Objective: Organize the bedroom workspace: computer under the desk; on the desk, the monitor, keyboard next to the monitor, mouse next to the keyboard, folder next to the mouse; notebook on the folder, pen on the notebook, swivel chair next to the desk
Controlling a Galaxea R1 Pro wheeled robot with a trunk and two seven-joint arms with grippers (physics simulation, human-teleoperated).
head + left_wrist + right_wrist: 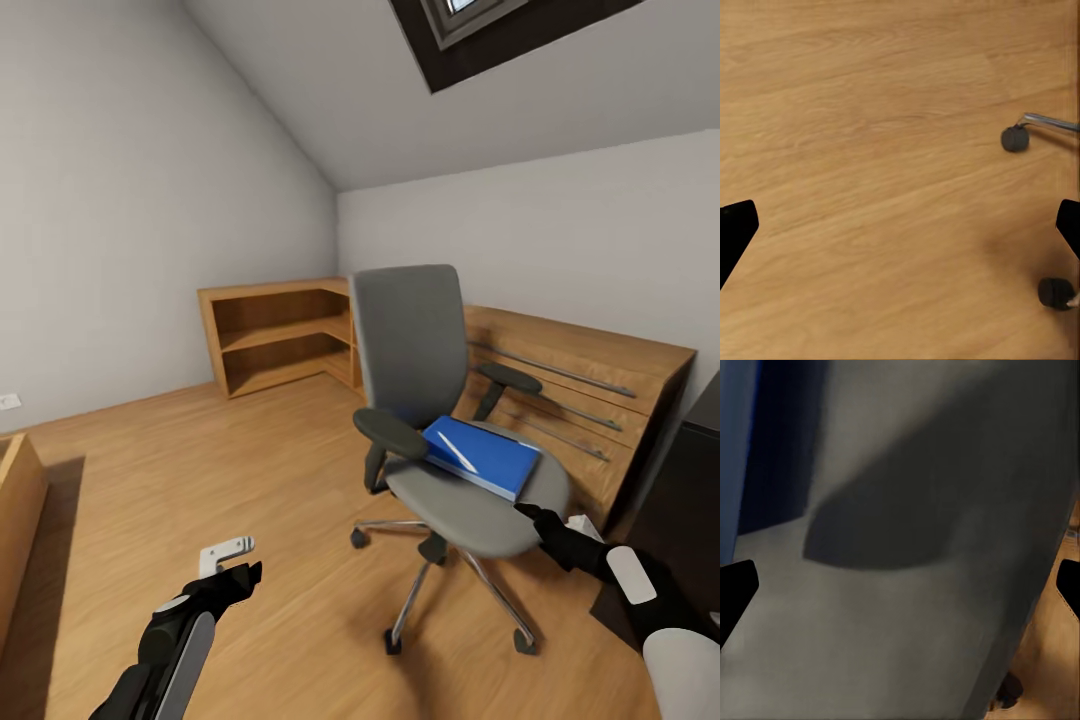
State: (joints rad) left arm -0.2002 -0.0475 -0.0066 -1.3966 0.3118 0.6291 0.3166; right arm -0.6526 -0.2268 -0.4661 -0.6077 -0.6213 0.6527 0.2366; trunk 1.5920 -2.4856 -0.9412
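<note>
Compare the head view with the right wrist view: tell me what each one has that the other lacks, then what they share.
Head view alone: the whole swivel chair with backrest, armrests and chrome base, a white pen lying on the blue folder, wooden shelves, and the left gripper over the floor.

Right wrist view alone: a close look at the shadow on the grey seat, between open black fingertips.

Both: the grey seat cushion, the blue folder's edge, and the wooden floor.

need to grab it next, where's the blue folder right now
In the head view the blue folder lies on the seat of the swivel chair, right of centre, a white pen on top; the right hand is at the seat's front edge.
</note>
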